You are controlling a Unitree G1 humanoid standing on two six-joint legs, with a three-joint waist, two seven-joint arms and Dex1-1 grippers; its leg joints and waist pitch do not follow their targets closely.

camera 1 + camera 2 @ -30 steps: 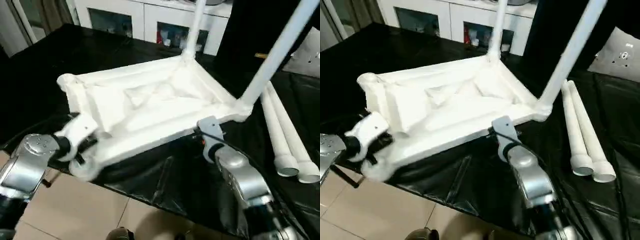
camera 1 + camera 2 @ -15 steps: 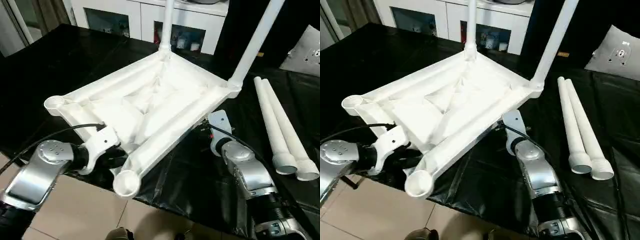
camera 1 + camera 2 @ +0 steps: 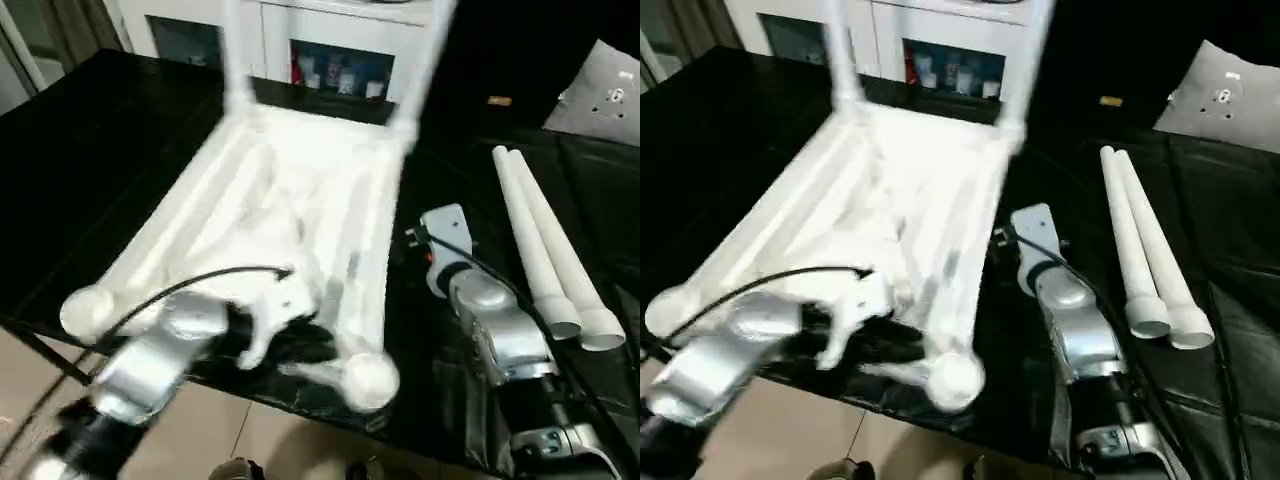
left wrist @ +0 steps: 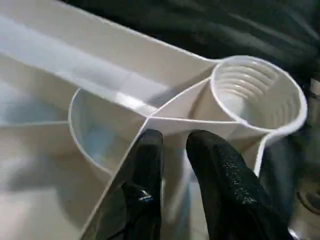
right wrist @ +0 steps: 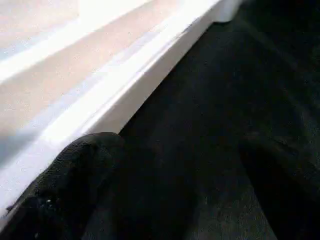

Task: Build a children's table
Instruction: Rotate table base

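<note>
The children's table top (image 3: 290, 190) lies upside down on the black cloth, its ribbed underside facing up, and looks blurred. Two white legs (image 3: 237, 60) stand upright in its far corner sockets. My left gripper (image 4: 172, 140) is shut on a thin rib at the near end, beside an empty round corner socket (image 4: 255, 95). That same socket is at the near right corner (image 3: 368, 378). My right gripper (image 5: 185, 170) stands open just right of the top's long edge, with only black cloth between its fingers (image 5: 75, 175). Two loose legs (image 3: 545, 250) lie side by side on the right.
The black-covered work table (image 3: 100, 130) ends near me, above a tiled floor (image 3: 250, 440). A white cabinet (image 3: 330, 50) stands behind it. A grey-white cushion-like panel (image 3: 600, 90) lies at the far right.
The table top has turned on the cloth in my left gripper's hold, so a short end now faces me. The right gripper stays open beside it. The camera has shifted too.
</note>
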